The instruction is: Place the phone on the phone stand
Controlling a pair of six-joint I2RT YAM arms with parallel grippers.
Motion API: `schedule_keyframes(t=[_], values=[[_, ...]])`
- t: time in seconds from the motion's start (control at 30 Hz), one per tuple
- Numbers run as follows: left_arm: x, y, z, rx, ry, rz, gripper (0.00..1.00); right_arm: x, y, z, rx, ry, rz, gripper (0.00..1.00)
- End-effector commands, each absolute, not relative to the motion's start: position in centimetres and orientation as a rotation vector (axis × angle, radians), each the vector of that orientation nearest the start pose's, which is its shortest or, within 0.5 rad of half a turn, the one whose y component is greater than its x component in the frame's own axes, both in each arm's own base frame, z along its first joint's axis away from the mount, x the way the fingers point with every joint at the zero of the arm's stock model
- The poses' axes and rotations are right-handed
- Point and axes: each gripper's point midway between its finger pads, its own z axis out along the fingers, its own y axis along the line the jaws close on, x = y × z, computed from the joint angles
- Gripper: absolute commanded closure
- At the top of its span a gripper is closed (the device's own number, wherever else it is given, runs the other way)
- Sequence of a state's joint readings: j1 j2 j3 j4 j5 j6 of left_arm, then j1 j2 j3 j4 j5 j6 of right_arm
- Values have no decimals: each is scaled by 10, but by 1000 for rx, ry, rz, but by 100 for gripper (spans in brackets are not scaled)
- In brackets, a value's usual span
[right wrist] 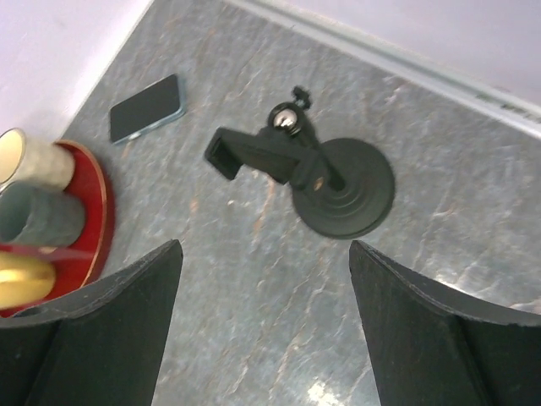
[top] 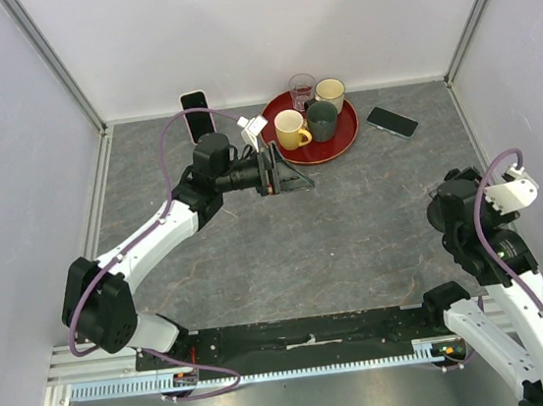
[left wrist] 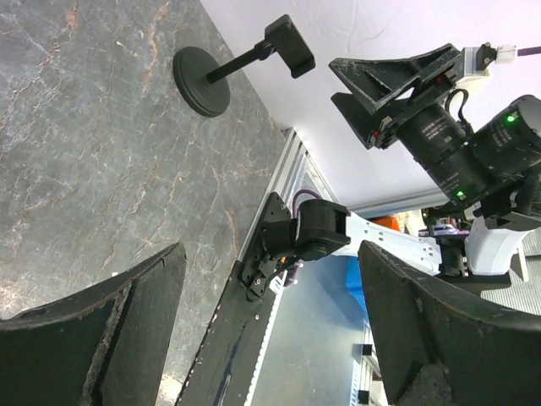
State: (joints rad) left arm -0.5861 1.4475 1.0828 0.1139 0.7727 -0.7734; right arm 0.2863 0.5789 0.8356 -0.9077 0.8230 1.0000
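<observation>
Phone stand: the black phone stand (right wrist: 334, 186) sits on the grey table (top: 356, 242) at the right side, round base down, its clamp arm angled out low and carrying nothing. From overhead the right arm hides it.
Flat phone: a dark phone (top: 392, 121) lies face up just right of the red tray (top: 341, 141), near the stand and apart from it. I judge it the likelier one to move, lying flat and within the right arm's reach.
Propped phone: a second phone (top: 197, 115) leans upright against the back wall, left of the tray. Which phone is meant I cannot tell.
Right gripper: the right gripper (right wrist: 266, 254) hangs high above the stand, fingers spread wide with nothing between them. It looks placed to survey both stand and flat phone.
Left gripper: the left gripper (left wrist: 270, 262) reaches level across mid-table beside the tray, fingers wide apart and empty, pointing towards the stand.
Progress: neither phone is held, so the pickup is not yet done.
Caution: the yellow mug (top: 289, 128) and its neighbours crowd the tray close to the left fingers.
</observation>
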Motion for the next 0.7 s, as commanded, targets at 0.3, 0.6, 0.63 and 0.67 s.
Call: schedule_keyframes(t=[0.3, 0.6, 0.63, 0.67], values=[[248, -344, 287, 444, 1990, -1729, 12, 212, -84, 230, 1067, 1713, -471, 20], [247, -343, 290, 441, 1982, -1735, 12, 220, -99, 212, 1063, 1800, -541, 45], [247, -342, 290, 441, 1980, -1734, 12, 221, -99, 208, 1052, 1824, -540, 46], [247, -343, 289, 439, 1984, -1736, 12, 223, -102, 201, 1072, 1832, -531, 46]])
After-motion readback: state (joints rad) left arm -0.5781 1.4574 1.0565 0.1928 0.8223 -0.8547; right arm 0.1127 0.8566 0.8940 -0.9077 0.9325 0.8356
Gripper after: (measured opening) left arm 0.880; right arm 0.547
